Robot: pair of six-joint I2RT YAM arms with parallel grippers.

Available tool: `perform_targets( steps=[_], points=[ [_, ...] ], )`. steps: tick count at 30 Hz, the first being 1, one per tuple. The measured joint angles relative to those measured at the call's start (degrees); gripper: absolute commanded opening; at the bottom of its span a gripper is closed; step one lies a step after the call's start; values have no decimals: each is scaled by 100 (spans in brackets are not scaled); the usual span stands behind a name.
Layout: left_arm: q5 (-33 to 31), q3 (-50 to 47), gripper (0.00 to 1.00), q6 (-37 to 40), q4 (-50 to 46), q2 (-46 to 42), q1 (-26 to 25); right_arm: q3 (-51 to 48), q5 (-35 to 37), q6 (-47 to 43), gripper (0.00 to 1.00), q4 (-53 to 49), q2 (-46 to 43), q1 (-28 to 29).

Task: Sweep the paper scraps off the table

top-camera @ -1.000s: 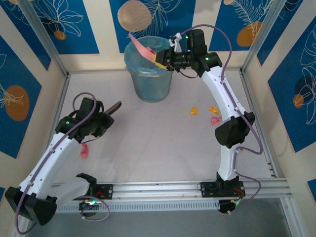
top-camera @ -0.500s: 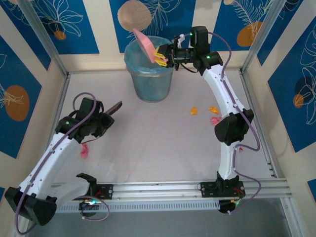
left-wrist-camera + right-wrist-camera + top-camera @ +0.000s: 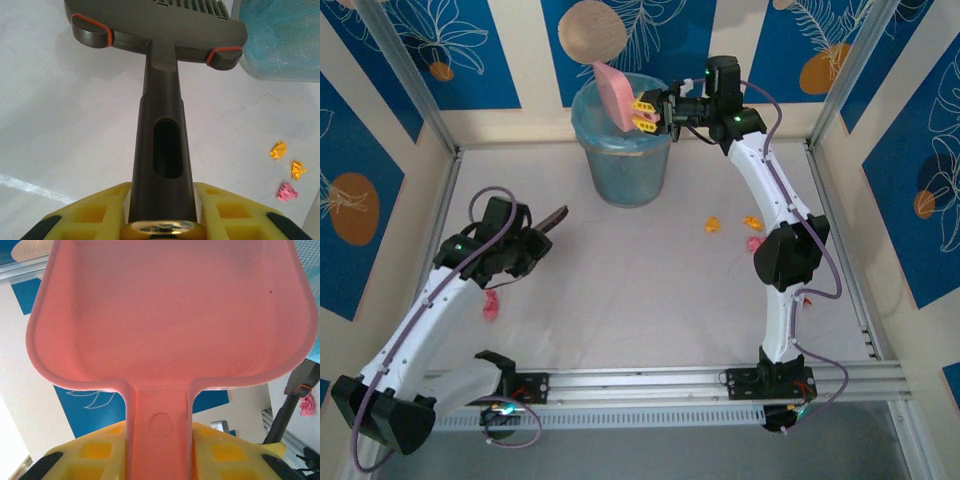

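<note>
My right gripper (image 3: 643, 112) is shut on the handle of a pink dustpan (image 3: 613, 92), tilted steeply over the blue-lined bin (image 3: 620, 150). In the right wrist view the dustpan (image 3: 170, 310) looks bare, its handle clamped between the yellow fingers of the gripper (image 3: 159, 450). My left gripper (image 3: 527, 245) is shut on a dark brush (image 3: 552, 218) held well above the table (image 3: 640, 300); the brush (image 3: 160, 125) points toward the bin (image 3: 280, 40). Paper scraps lie on the table: two orange ones (image 3: 712, 225) (image 3: 751, 221), a pink one (image 3: 755, 243), and a pink-red one (image 3: 491, 305) by my left arm.
Patterned wall panels (image 3: 380, 120) close in the table on three sides, and a metal rail (image 3: 650, 382) runs along the front. The same three right-side scraps show in the left wrist view, beginning with an orange one (image 3: 279, 149).
My right gripper has swung the dustpan from a low slant to a steep tilt over the bin's mouth. The left arm and the brush have stayed put.
</note>
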Motion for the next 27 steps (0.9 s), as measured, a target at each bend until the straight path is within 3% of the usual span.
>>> perform_targets(
  steps=[6,10,18,27],
  points=[
    [20,0,0,4,52,90,0,2,2,177,0,175,13,-46],
    [33,0,0,7,72,149,0,192,46,-177,0,-116,55,-50],
    [31,199,0,133,42,323,0,181,549,-2221,0,-796,-334,109],
    [-39,627,0,286,-481,337,22,-1937,1266,-5217,0,-935,-2216,857]
  ],
)
